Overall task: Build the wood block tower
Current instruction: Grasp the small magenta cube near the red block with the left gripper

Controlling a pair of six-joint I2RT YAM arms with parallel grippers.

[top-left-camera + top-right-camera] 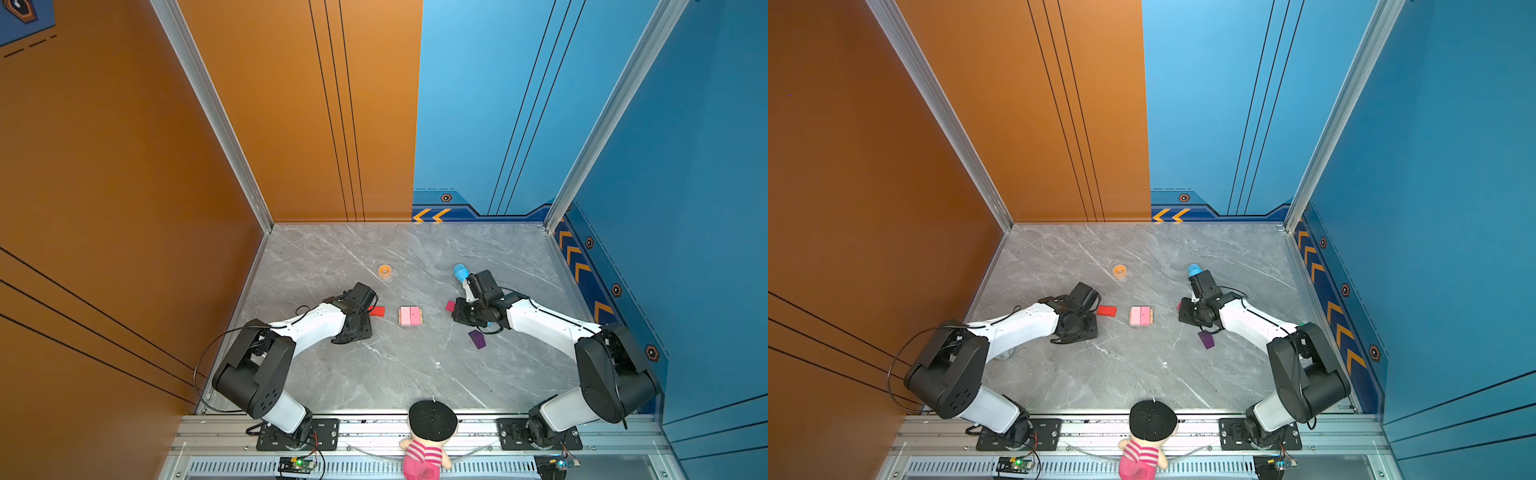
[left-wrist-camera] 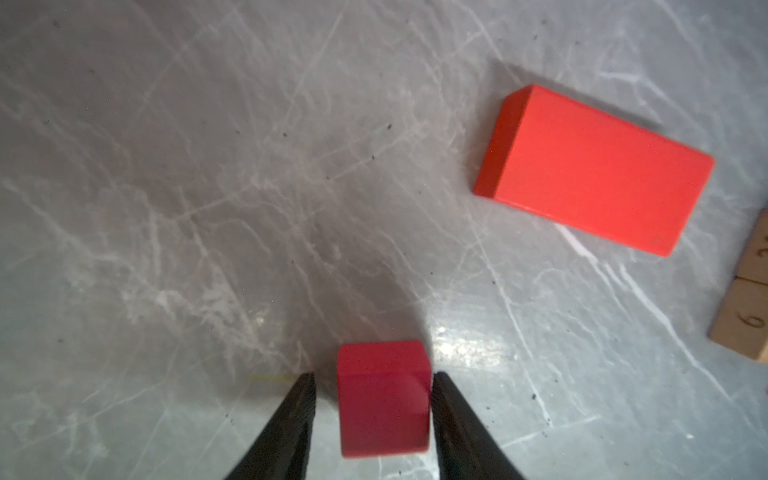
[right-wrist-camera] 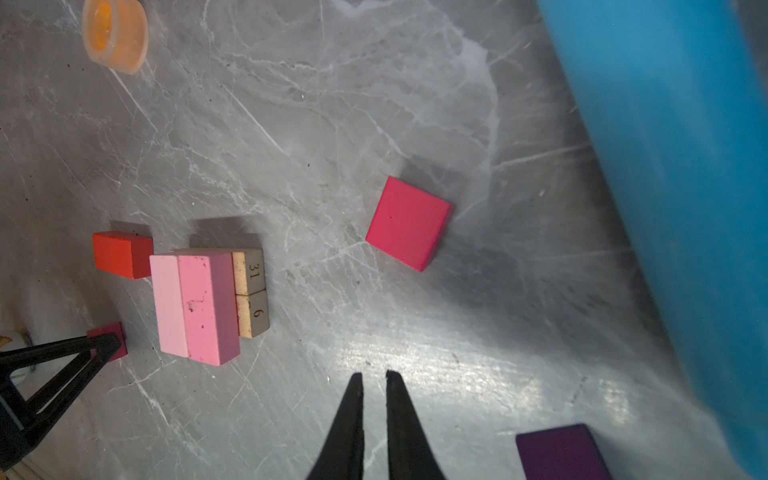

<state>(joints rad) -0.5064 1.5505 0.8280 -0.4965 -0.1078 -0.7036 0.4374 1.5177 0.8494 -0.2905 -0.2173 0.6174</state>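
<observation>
On the grey marble table point(image 1: 415, 374), near its middle, stands the start of the tower: two pink bricks point(image 1: 410, 316) lie side by side, touching, on top of two tan slabs point(image 3: 253, 291). The slabs' ends stick out past the bricks and bear the numbers 31 and 6 in the right wrist view.

Just beside this stack, between it and the left arm, the red brick point(image 1: 377, 311) lies flat on the table, apart from the stack.

The left gripper point(image 2: 374, 374) is low over the table with its jaws parted around a dark pink cube point(image 2: 382, 399). One finger touches the cube's side, while a thin gap shows at the other finger, so the cube is not clamped. In both top views the wrist hides this cube.

The right gripper point(image 3: 374, 374) is nearly closed, holding nothing, its tips down near the bare table. The second cube point(image 3: 409, 222) lies flat a little ahead of it, well apart from the stack. The purple house-shaped piece point(image 1: 477, 339) lies beside the right arm, on the side nearer the front rail.

A blue tube point(image 1: 460, 272) lies partly under the right wrist, its rounded end showing beyond it. An orange tape ring point(image 1: 385, 271) sits alone farther back. A doll point(image 1: 428, 440) with a black cap leans on the front rail.
</observation>
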